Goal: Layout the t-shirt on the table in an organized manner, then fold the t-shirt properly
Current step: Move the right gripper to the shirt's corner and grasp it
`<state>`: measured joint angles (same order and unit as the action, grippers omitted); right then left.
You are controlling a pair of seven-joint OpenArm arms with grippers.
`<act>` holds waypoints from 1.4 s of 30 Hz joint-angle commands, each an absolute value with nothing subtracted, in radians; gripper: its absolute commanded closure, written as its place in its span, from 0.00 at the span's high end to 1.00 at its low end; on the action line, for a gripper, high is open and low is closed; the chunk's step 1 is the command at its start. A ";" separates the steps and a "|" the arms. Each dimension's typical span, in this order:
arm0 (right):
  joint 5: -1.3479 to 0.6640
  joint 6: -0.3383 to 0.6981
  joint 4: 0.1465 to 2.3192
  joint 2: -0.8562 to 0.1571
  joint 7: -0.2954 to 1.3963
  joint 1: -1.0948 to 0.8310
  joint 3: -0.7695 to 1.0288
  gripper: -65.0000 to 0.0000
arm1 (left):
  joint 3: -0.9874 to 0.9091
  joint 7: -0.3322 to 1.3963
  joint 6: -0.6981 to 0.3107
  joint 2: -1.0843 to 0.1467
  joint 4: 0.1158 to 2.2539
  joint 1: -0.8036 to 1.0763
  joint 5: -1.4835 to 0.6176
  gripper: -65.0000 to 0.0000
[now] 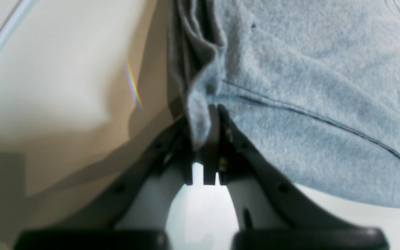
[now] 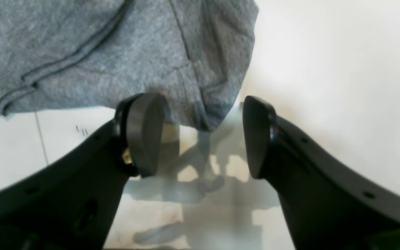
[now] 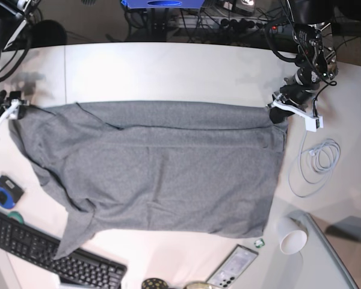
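The heather-grey t-shirt (image 3: 156,168) lies spread across the white table (image 3: 168,66), one sleeve trailing toward the keyboard. My left gripper (image 3: 275,113), on the base view's right, is shut on the shirt's far right corner. In the left wrist view, the fingers (image 1: 236,146) pinch a fold of the grey fabric (image 1: 307,86). My right gripper (image 3: 15,111) is at the shirt's far left corner. In the right wrist view it (image 2: 200,137) is open, and the shirt's edge (image 2: 116,52) lies just beyond and partly between the fingertips (image 2: 144,135).
A black keyboard (image 3: 48,256) sits at the front left, with a blue round object (image 3: 3,192) beside it. A white cup (image 3: 292,236), a phone (image 3: 234,265) and a coiled white cable (image 3: 319,159) lie to the right. A grey-glass corner panel (image 3: 340,253) is at the front right.
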<state>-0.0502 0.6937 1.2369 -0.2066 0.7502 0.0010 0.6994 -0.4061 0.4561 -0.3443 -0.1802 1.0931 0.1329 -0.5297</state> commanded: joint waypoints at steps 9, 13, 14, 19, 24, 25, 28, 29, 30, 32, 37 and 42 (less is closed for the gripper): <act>-0.059 0.698 1.251 -0.225 0.740 0.015 0.628 0.52 | -0.406 0.544 -0.280 -0.186 1.082 0.153 -0.453 0.00; -0.059 0.698 1.251 -0.223 0.740 0.015 0.615 0.30 | -0.406 0.544 -0.280 -0.186 1.082 0.153 -0.453 0.00; -0.059 0.698 1.251 -0.223 0.740 0.016 0.615 0.25 | -0.406 0.544 -0.280 -0.186 1.082 0.153 -0.453 0.00; -0.059 0.698 1.251 -0.226 0.740 0.016 0.619 0.23 | -0.406 0.544 -0.280 -0.186 1.082 0.154 -0.453 0.00; -0.058 0.698 1.251 -0.232 0.737 0.016 0.619 0.04 | -0.406 0.544 -0.280 -0.186 1.082 0.154 -0.453 0.00; -0.058 0.698 1.251 -0.234 0.736 0.016 0.619 0.00 | -0.406 0.544 -0.280 -0.186 1.082 0.154 -0.453 0.00; -0.058 0.642 1.251 -0.251 0.734 0.016 0.611 0.01 | -0.406 0.544 -0.280 -0.196 1.081 0.154 -0.453 0.00; -0.058 0.631 1.251 -0.252 0.734 0.016 0.611 0.01 | -0.406 0.544 -0.280 -0.197 1.078 0.154 -0.453 0.00; -0.058 0.628 1.251 -0.254 0.734 0.016 0.611 0.01 | -0.406 0.544 -0.280 -0.199 1.078 0.154 -0.453 0.00; -0.058 0.628 1.251 -0.254 0.734 0.016 0.610 0.01 | -0.406 0.544 -0.280 -0.199 1.079 0.154 -0.453 0.00; -0.058 0.627 1.257 -0.246 0.736 0.016 0.616 0.06 | -0.406 0.544 -0.280 -0.199 1.082 0.154 -0.453 0.00; -0.058 0.622 1.254 -0.251 0.736 0.027 0.619 0.02 | -0.406 0.544 -0.280 -0.199 1.082 0.154 -0.453 0.00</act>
<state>-0.0471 0.6357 1.2369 -0.2329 0.7528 0.0055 0.6140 -0.4046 0.4576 -0.3439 -0.1909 1.0935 0.1341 -0.5282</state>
